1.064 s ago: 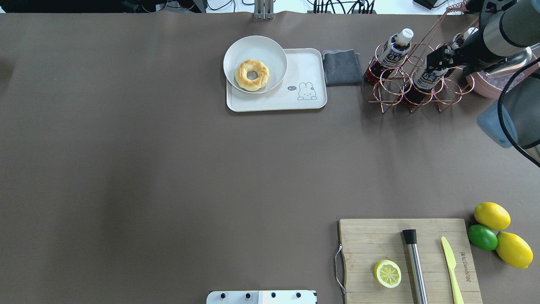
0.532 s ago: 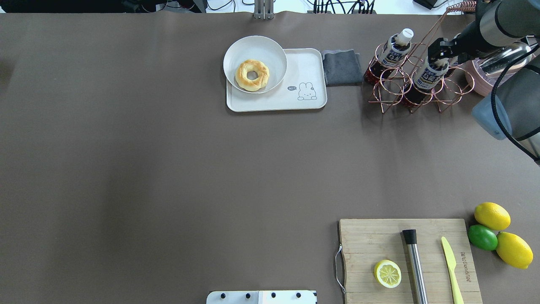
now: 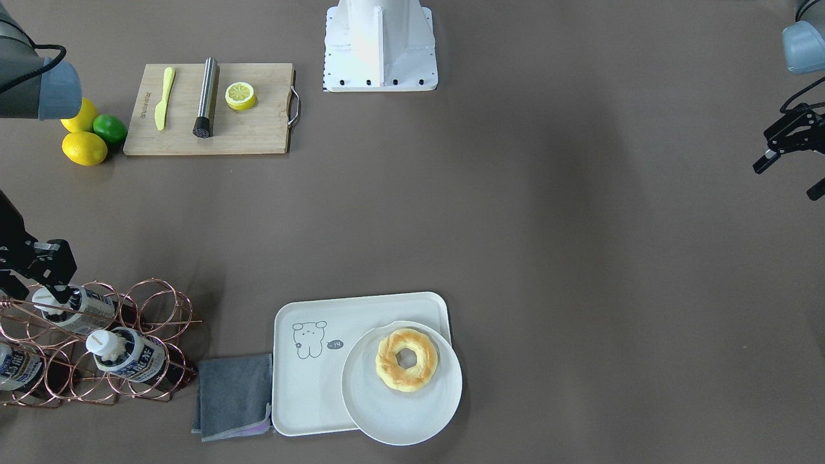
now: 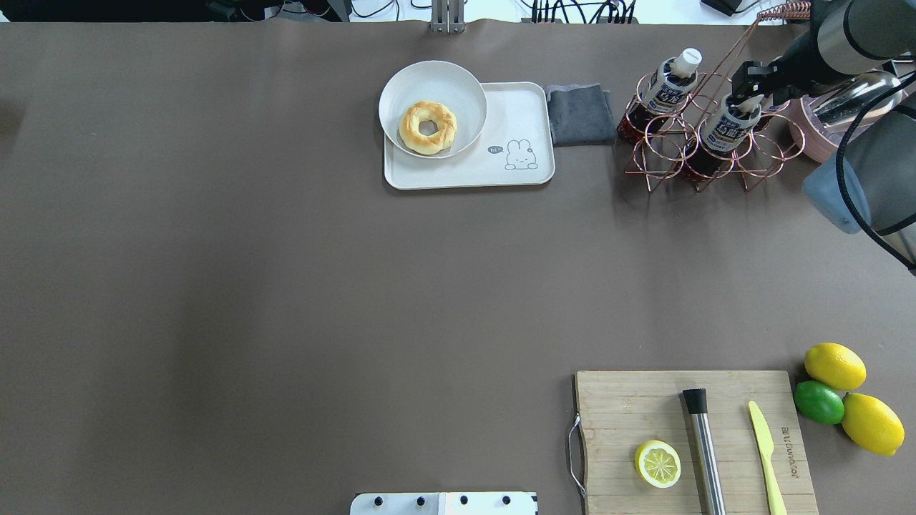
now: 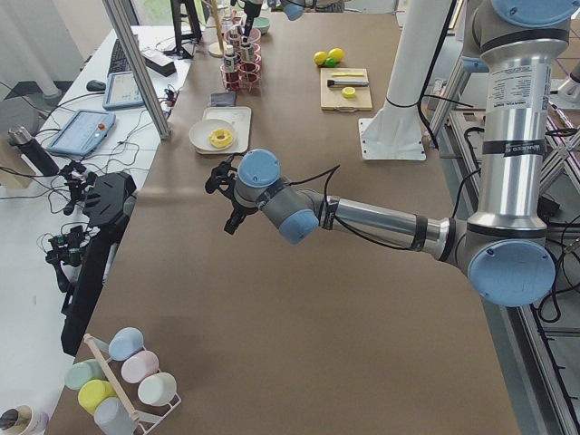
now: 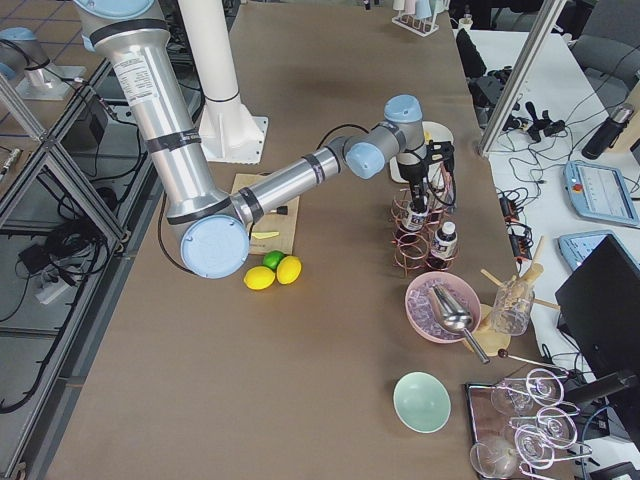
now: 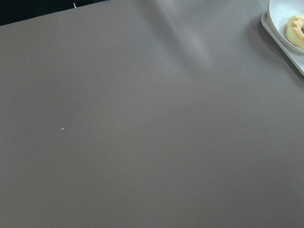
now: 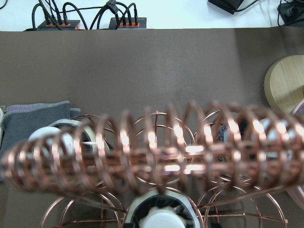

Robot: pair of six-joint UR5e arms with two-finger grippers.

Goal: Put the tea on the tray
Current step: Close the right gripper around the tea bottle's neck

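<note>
Three tea bottles stand in a copper wire rack (image 4: 776, 146). One tea bottle (image 4: 728, 127) is in the middle of the rack, and its white cap shows at the bottom of the right wrist view (image 8: 161, 219). My right gripper (image 4: 753, 84) hovers just over that cap with its jaws apart, and it also shows in the front view (image 3: 46, 274). The tray (image 4: 512, 118) lies left of the rack, its bear-drawing half bare. My left gripper (image 3: 787, 179) is open and empty, far off over bare table.
A white plate (image 4: 429, 75) with a doughnut covers the tray's left half. A grey cloth (image 4: 580, 114) lies between tray and rack. A pink bowl (image 4: 812, 129) sits right of the rack. A cutting board (image 4: 622, 408) and lemons (image 4: 834, 365) are near the robot.
My right gripper has moved off the middle bottle's label toward the far side and now sits over its cap. The bottle stays in the rack.
</note>
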